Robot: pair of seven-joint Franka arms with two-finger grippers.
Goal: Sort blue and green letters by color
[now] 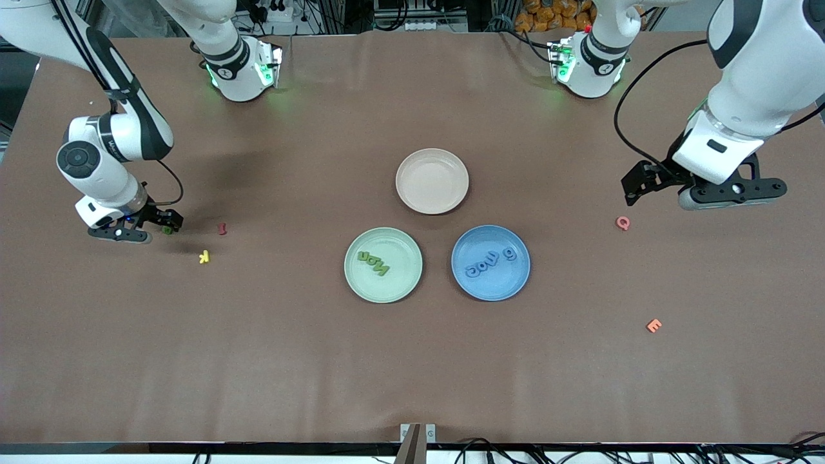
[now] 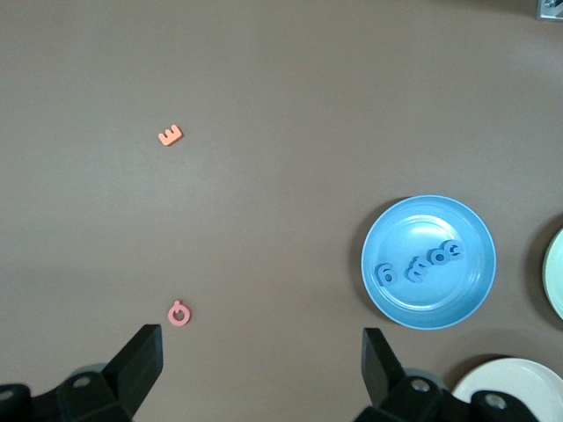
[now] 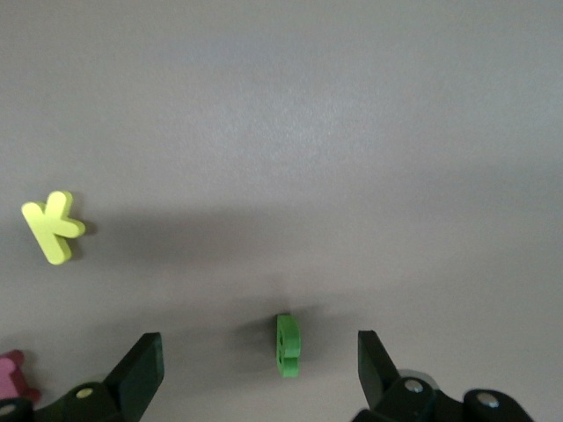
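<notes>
A green letter (image 3: 288, 345) stands on its edge on the brown table, between the wide-open fingers of my right gripper (image 3: 259, 343). In the front view this gripper (image 1: 169, 223) is low over that letter (image 1: 167, 229) near the right arm's end. Four green letters (image 1: 374, 263) lie in the green plate (image 1: 361, 280). Several light blue letters (image 1: 491, 262) lie in the blue plate (image 1: 509, 287); they also show in the left wrist view (image 2: 420, 265). My left gripper (image 1: 635, 188) is open and empty (image 2: 261, 338), above the table near a pink Q.
A yellow K (image 1: 204, 257) and a red letter (image 1: 222, 229) lie near the right gripper. A pink Q (image 1: 622, 223) and an orange E (image 1: 654, 325) lie toward the left arm's end. A beige plate (image 1: 432, 193) sits farther from the front camera than the two coloured plates.
</notes>
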